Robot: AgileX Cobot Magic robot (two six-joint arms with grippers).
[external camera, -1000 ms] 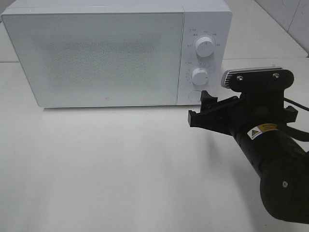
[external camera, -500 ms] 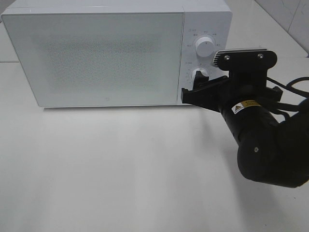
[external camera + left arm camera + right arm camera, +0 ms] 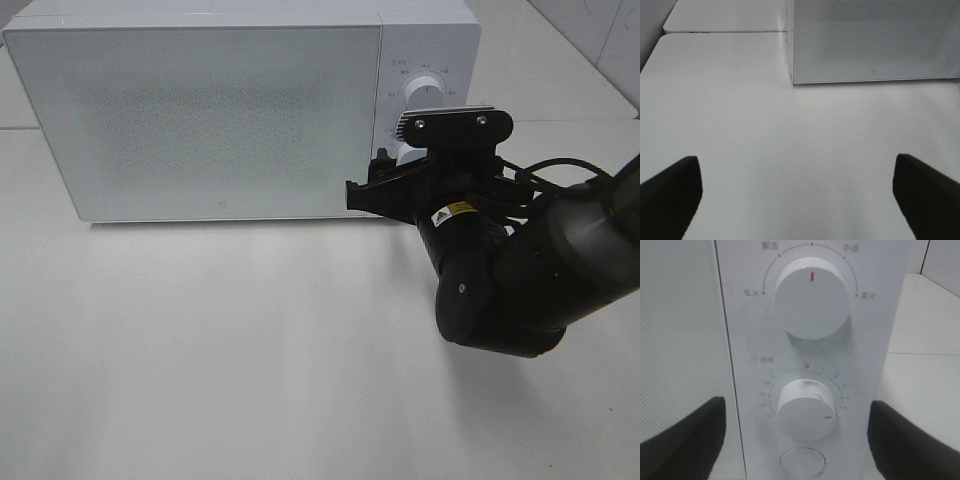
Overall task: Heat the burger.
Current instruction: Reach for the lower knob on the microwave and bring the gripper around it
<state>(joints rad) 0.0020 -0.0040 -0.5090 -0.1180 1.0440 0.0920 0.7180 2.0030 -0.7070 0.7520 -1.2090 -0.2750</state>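
My right fingers (image 3: 685, 440), spread and empty, have just reached the round white timer dial (image 3: 805, 410) on the white boxy microwave (image 3: 220, 110); setting the time likely comes next.

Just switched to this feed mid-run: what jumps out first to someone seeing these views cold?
The big white microwave at the back of the table, its door closed, fills the upper left of the high view. The black right gripper hovers in front of it, open jaws on either side of the lower dial, under the upper dial, whose red mark points to the top of its scale. The burger shows in no view.
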